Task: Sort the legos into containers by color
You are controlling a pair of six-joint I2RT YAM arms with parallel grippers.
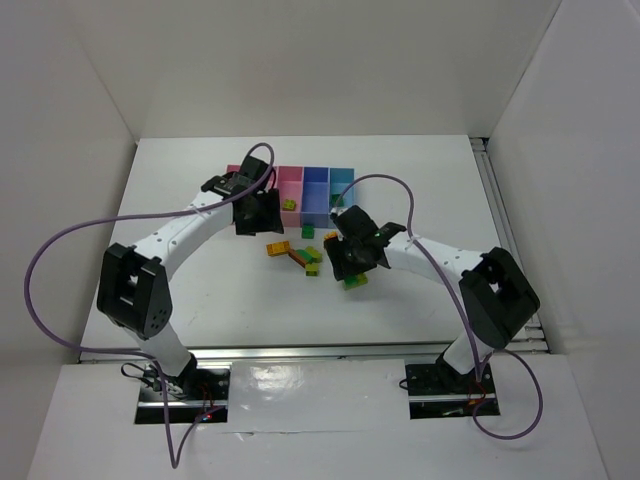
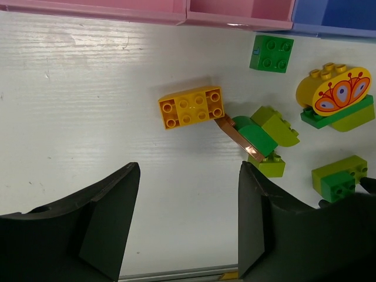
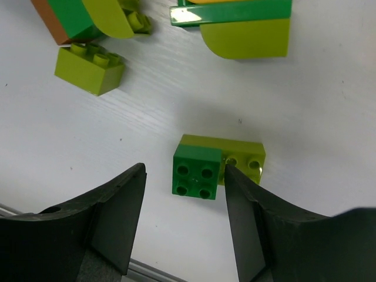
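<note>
1. Along the far part of the worktop [image 1: 420,190], the containers [image 1: 316,190] stand in a joined row: two pink compartments, then a blue-purple one, then a light blue one.
2. Just in front of the containers, at their pink end, the left gripper [image 2: 188,176] hovers with its jaws spread wide. Nothing is between them, and only bare worktop shows in the gap.
3. Loose legos lie in front of the containers. An orange-yellow brick [image 2: 191,107] sits studs up, and a thin brown plate [image 2: 235,134] touches its corner. Green and yellow-green curved pieces [image 2: 265,130] are stacked on the plate's other end.
4. Closest to the containers' front wall is a green square brick [image 2: 271,53].
5. Beside it, a little farther from the containers, is a yellow arch brick [image 2: 333,89] with a painted pattern. It rests on a green plate and a yellow-green piece.
6. Farthest from the containers, the right gripper [image 3: 184,182] hangs low with its jaws apart. They straddle a green brick [image 3: 197,171] joined to a yellow-green brick [image 3: 242,157] on the worktop. One finger is at the yellow-green brick's edge and the other stands clear, so nothing is clamped.
7. Inside one pink compartment, near its front, the top view shows a yellow-green piece [image 1: 289,204].
</note>
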